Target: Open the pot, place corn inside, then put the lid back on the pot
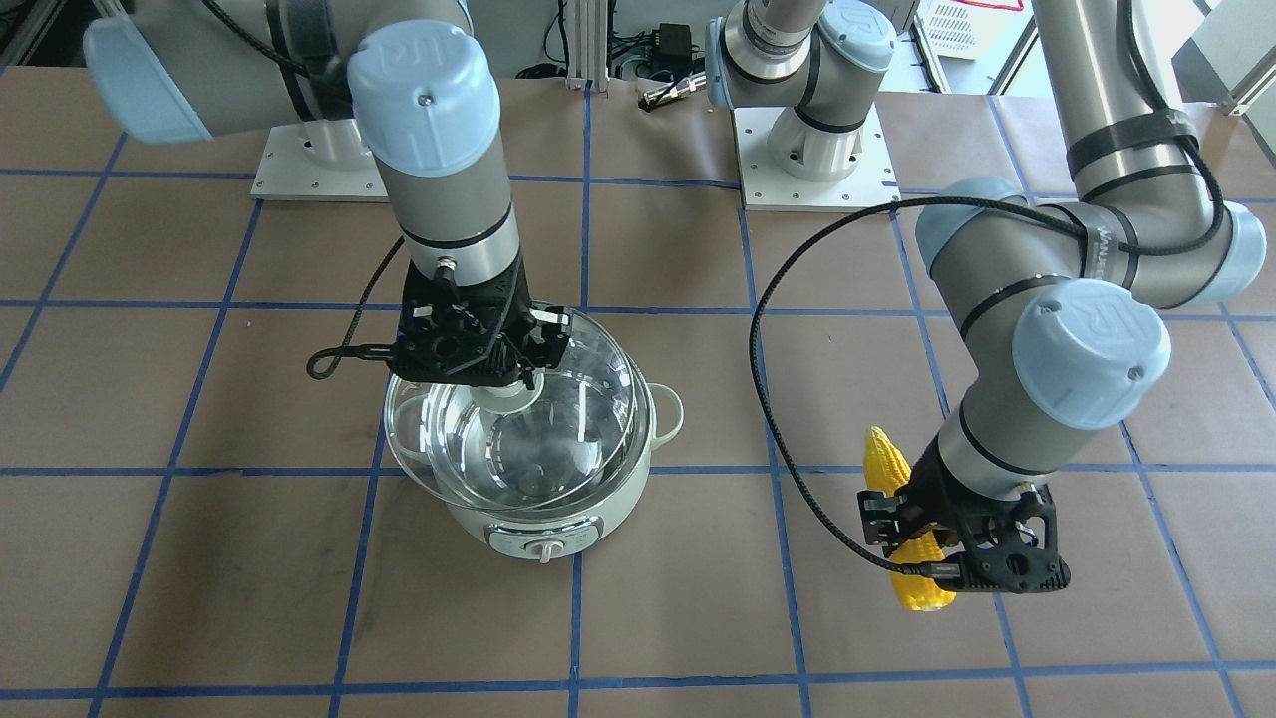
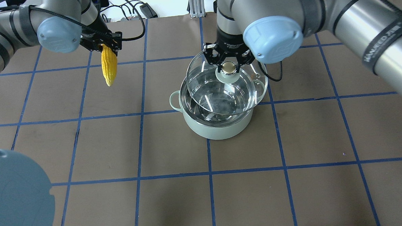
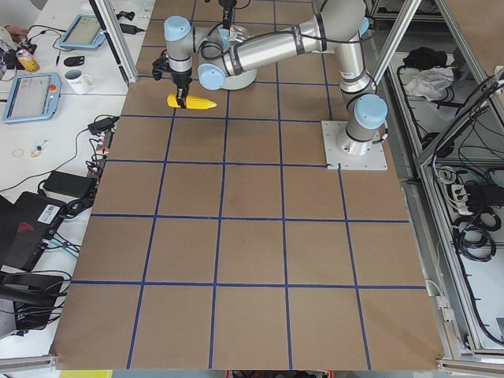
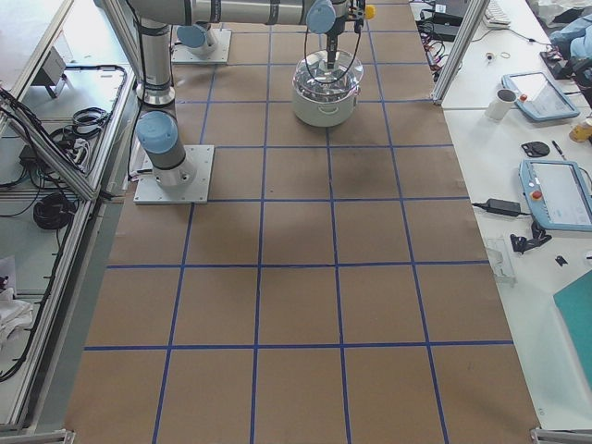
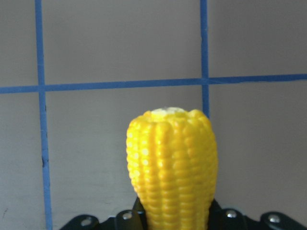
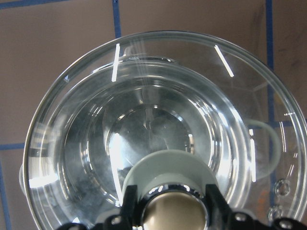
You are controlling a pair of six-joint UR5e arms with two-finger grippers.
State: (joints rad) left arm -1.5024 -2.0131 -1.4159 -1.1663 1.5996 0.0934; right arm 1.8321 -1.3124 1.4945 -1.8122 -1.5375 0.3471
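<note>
The mint-green pot (image 2: 218, 127) stands at mid-table with its knob panel (image 1: 538, 546) facing away from me. My right gripper (image 2: 228, 67) is shut on the beige knob of the glass lid (image 2: 220, 95). It holds the lid tilted just above the pot's rim and offset to one side. The right wrist view looks through the lid (image 6: 144, 120) into the bare steel inside. My left gripper (image 2: 104, 46) is shut on the yellow corn (image 2: 109, 67) and holds it in the air, far left of the pot. The corn also shows in the front view (image 1: 887, 469) and the left wrist view (image 5: 172, 158).
The brown table has a blue tape grid (image 2: 208, 173). Both arm bases (image 1: 815, 150) sit on white plates at the robot's side. A black cable (image 1: 788, 399) loops from the left wrist. Side desks hold tablets (image 4: 555, 190) and mugs.
</note>
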